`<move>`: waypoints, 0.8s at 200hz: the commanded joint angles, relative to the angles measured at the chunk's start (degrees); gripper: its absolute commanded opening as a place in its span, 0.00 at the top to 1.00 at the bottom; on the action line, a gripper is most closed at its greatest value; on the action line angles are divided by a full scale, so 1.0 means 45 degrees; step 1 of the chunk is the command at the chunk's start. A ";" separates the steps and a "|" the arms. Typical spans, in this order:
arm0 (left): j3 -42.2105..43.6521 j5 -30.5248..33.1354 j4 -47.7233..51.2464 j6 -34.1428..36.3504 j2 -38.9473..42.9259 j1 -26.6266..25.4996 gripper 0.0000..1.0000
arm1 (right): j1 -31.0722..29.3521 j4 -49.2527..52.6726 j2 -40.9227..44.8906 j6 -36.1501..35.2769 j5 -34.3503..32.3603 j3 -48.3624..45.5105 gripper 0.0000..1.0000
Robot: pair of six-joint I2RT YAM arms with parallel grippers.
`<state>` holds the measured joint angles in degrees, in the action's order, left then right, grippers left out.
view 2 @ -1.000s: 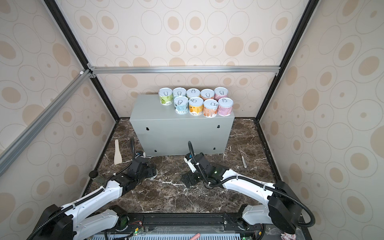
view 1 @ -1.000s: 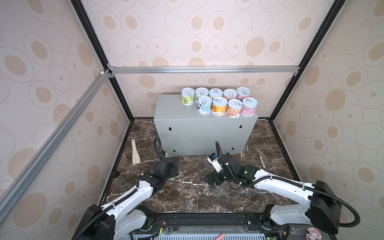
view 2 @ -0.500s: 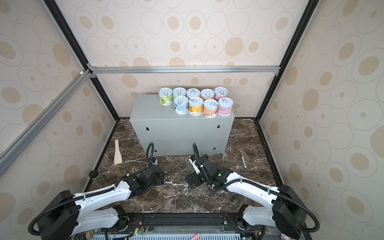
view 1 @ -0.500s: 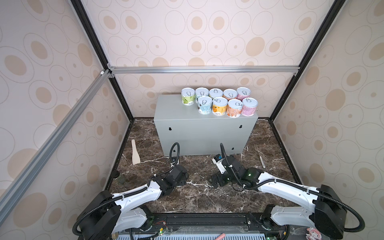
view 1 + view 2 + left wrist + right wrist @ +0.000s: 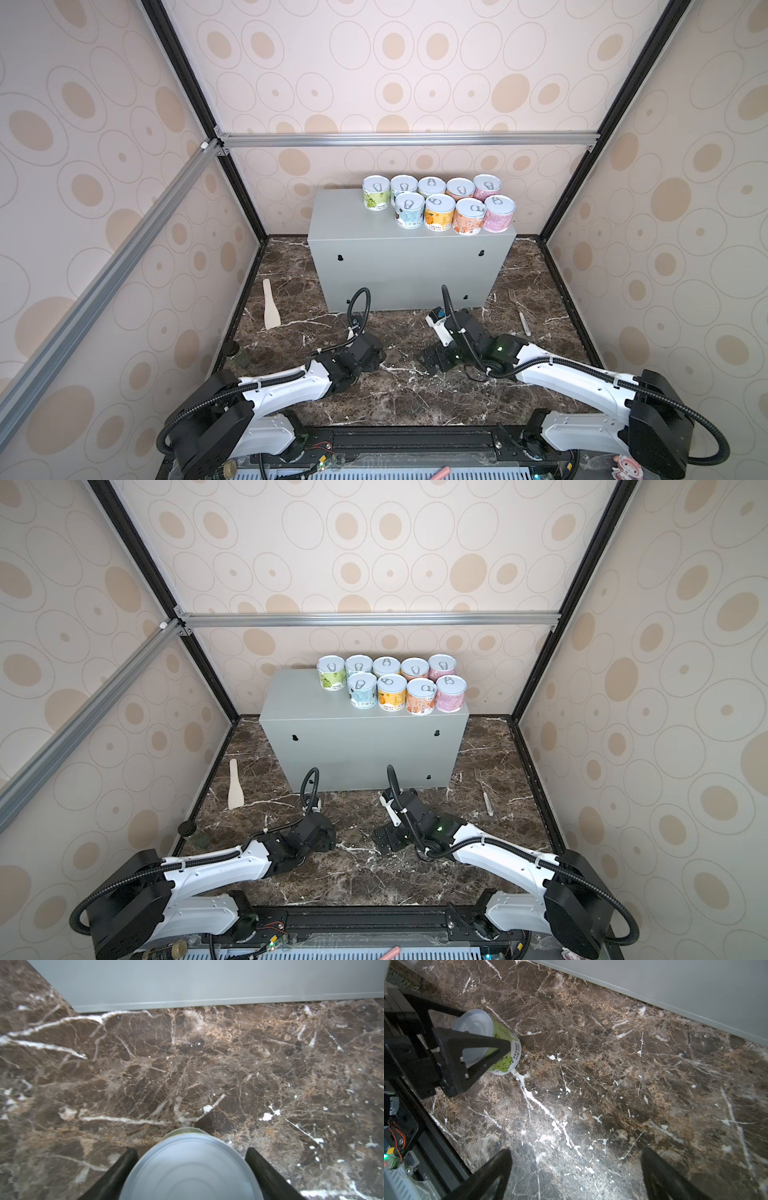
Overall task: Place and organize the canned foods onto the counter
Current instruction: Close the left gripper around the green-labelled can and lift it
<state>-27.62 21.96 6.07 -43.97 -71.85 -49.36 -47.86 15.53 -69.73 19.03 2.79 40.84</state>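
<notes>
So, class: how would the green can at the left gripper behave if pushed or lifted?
The green can looks upright, flat end toward the marble, so it would probably slide or tip if pushed. Its smooth label may slip in the left gripper. The metal end suggests it is rigid.

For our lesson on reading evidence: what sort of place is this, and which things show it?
Probably a robot test booth staged as a kitchen: wallpapered panels in an aluminium frame, two robot arms on a base rail, and cans lined up on a grey metal box.
</notes>
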 commanded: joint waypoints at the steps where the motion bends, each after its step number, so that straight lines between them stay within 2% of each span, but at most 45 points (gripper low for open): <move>1: -0.0436 0.0050 -0.0217 -0.0240 -0.0057 -0.0182 0.10 | 0.0126 0.0274 0.0217 -0.0092 -0.0170 0.0007 0.01; 13: -0.0363 0.0078 -0.0387 -0.0201 0.0018 -0.0255 0.01 | 0.0108 0.0293 0.0271 -0.0115 -0.0207 -0.0011 0.01; 50: 0.0333 0.0489 -0.1337 -0.0151 0.0645 -0.0414 0.01 | 0.0128 0.0318 0.0461 -0.0136 -0.0267 -0.0144 0.01; 89: 0.1838 0.0799 -0.3971 0.0267 0.1197 -0.0493 0.01 | 0.0166 0.0296 0.0593 -0.0113 -0.0331 -0.0290 0.01; 160: 0.3143 0.0997 -0.6595 0.0493 -0.0470 -0.0729 0.01 | 0.0196 0.0302 0.0824 -0.0102 -0.0600 -0.0501 0.01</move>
<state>-14.81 24.40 -17.21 -42.72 -71.33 -51.92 -47.53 16.08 -66.46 18.81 1.26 39.53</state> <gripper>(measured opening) 0.990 0.989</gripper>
